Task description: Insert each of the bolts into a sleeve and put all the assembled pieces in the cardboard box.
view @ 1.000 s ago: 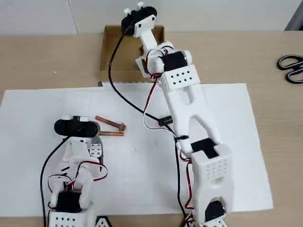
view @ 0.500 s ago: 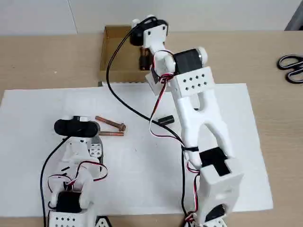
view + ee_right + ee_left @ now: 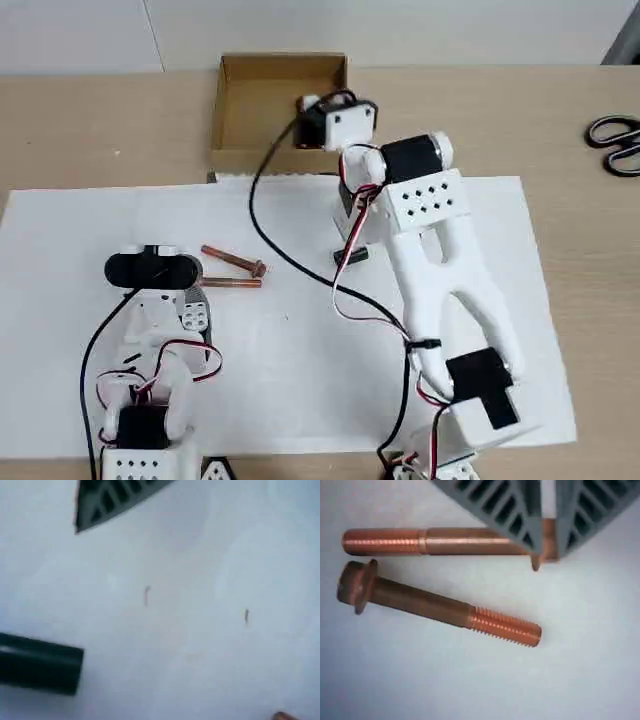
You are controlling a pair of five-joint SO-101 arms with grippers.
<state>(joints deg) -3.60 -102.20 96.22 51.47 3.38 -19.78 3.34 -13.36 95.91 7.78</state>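
Two copper bolts (image 3: 232, 260) (image 3: 236, 283) lie side by side on the white paper, shown close up in the left wrist view as the headed bolt (image 3: 435, 607) and the one behind it (image 3: 435, 541). My left gripper (image 3: 193, 305) hovers just beside them, its grey fingers (image 3: 520, 510) shut to a thin slit over the far bolt's head end. A black sleeve (image 3: 350, 255) (image 3: 40, 670) lies mid-paper. My right gripper (image 3: 347, 212) hangs just above it, open and holding nothing; one finger (image 3: 115, 500) shows. An assembled piece (image 3: 300, 135) lies in the cardboard box (image 3: 232, 100).
The white paper sheet (image 3: 300, 380) covers most of the wooden table. Scissors (image 3: 615, 140) lie at the far right edge. The right arm's black cable (image 3: 265, 220) trails across the paper between the bolts and the sleeve.
The right arm has drawn back from over the box to above the black sleeve, leaving the assembled piece in the box. The left arm has shifted only slightly.
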